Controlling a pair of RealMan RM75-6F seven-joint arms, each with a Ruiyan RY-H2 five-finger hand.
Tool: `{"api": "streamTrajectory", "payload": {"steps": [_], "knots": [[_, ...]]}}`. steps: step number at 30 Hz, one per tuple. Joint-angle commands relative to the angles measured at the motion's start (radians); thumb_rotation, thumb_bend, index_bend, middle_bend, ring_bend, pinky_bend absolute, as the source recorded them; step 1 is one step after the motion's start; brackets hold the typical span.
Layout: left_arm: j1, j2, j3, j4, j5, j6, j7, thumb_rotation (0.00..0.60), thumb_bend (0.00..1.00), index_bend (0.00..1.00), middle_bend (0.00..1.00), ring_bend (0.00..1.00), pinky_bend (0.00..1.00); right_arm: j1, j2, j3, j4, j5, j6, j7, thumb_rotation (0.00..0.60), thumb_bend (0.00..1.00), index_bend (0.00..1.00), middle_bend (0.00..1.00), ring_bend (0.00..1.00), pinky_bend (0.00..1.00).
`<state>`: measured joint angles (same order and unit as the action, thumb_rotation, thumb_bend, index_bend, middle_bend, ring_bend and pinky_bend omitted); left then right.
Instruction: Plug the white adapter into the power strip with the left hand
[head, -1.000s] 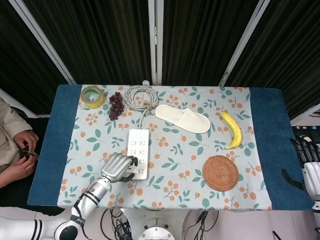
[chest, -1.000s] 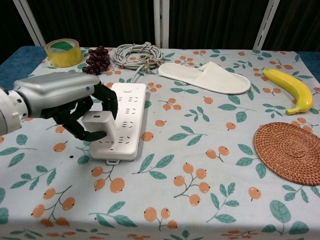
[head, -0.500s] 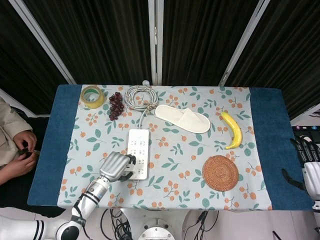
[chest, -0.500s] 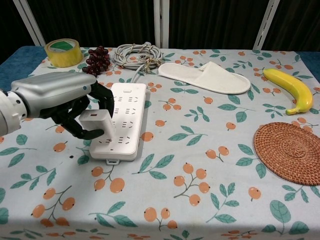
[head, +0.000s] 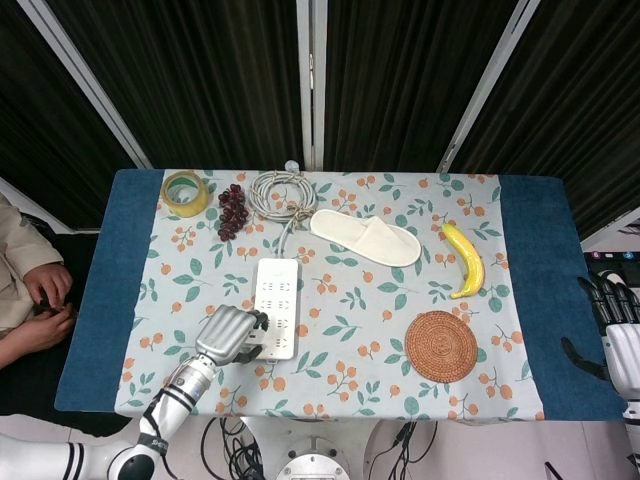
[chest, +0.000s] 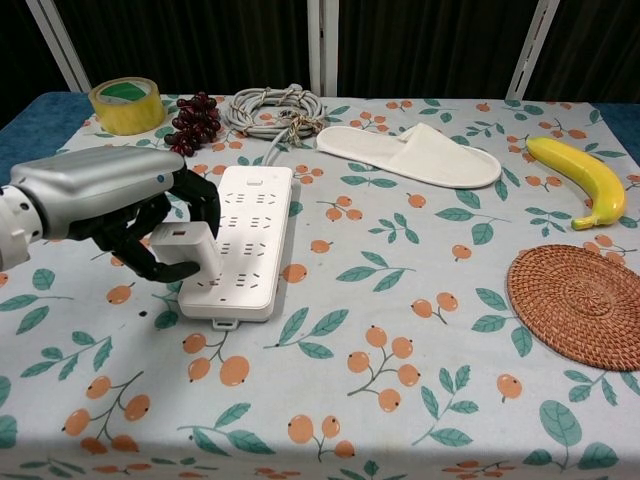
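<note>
Left hand (chest: 120, 210): we see its dark fingers (chest: 190, 200) curled round the white adapter (chest: 185, 252), which it grips at the left edge of the power strip.
White adapter: we find it upright in that grasp, its lower end at the near left corner of the strip; whether the prongs sit in a socket we cannot tell.
Power strip (chest: 248, 240): it lies flat on the floral tablecloth (chest: 400, 330), lengthwise away from us, its cable running up to the coiled cord (chest: 272, 108).
Right hand (head: 612, 335): we see it off the table's right edge, fingers apart and holding nothing.
Far side: tape roll (chest: 126, 104), grapes (chest: 195, 118) and slipper (chest: 410, 152) sit along the back.
Right side: a banana (chest: 582, 180) lies near the woven coaster (chest: 580, 305), the two apart.
</note>
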<state>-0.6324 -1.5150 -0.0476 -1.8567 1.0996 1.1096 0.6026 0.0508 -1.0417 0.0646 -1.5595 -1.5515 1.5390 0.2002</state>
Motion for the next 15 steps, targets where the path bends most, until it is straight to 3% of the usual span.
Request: {"api": "streamTrajectory", "payload": {"steps": [1, 15], "knots": [[-0.001, -0.002, 0.002, 0.001, -0.001, -0.001, 0.002, 0.600, 0.45, 0.79, 0.91, 0.77, 0.59, -0.001, 0.001, 0.000, -0.001, 0.000, 0.001, -0.001, 0.600, 0.22, 0.00, 0.00, 0.00, 0.00], [-0.014, -0.027, 0.005, 0.020, -0.014, 0.003, 0.043, 0.600, 0.45, 0.80, 0.93, 0.78, 0.59, -0.007, -0.001, -0.002, 0.004, 0.001, 0.008, 0.005, 0.600, 0.22, 0.00, 0.00, 0.00, 0.00]]}}
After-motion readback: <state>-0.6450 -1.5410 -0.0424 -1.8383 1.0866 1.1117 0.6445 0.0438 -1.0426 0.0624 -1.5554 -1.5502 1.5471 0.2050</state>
